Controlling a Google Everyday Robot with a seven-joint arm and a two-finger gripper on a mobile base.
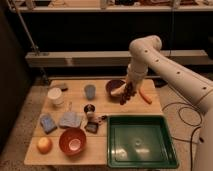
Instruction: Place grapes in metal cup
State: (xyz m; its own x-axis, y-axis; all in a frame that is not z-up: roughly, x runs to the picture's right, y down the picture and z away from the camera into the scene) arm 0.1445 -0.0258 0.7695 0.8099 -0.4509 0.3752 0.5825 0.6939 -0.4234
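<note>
My gripper [126, 90] hangs from the white arm over the table's back right part, in front of a dark bowl [114, 86]. It is shut on the grapes [128, 95], a dark purple bunch dangling well above the table. The metal cup [90, 109], small and shiny with a dark inside, stands upright near the table's middle, to the left of the gripper and nearer the front. An orange carrot [145, 96] lies just right of the grapes.
A blue-grey tumbler [90, 91] and a white cup [55, 96] stand at the back left. A green tray [141, 141] fills the front right. A red bowl [72, 141], an orange fruit [44, 145], a blue sponge [48, 122] and a cloth [70, 119] lie at the front left.
</note>
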